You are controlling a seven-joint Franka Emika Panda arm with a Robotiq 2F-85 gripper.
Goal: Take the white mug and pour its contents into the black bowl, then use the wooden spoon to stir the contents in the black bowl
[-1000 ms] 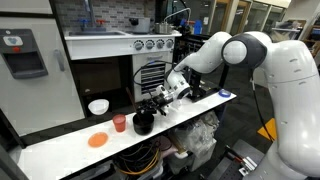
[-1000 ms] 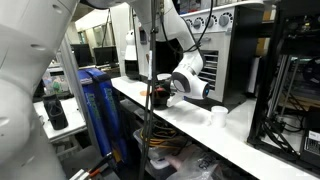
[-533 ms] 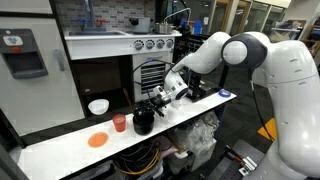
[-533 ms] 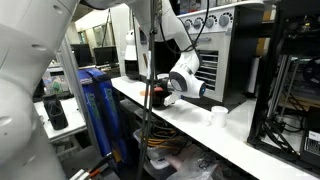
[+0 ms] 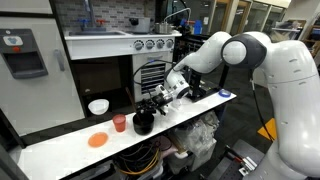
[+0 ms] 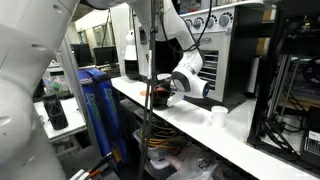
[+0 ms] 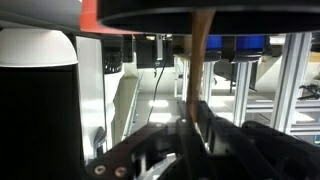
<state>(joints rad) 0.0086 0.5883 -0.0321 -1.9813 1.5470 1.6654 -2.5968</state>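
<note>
In an exterior view, a flat orange disc (image 5: 97, 141) and a small red cup (image 5: 120, 123) sit left of the small round black bowl (image 5: 144, 124). The black gripper (image 5: 157, 103) hangs just above the bowl, clamped on the slim brown wooden spoon (image 7: 200, 55), which reaches down into the bowl. The small white mug (image 6: 218, 116) stands well apart, further right. A forceful stir could shove the bowl into the red cup or slosh its contents out.

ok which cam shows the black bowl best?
An exterior view: the black bowl sits nearly whole on the counter beside the red cup. In an exterior view a pole blocks its left edge. Wrist view catches only its dark edge.
</note>
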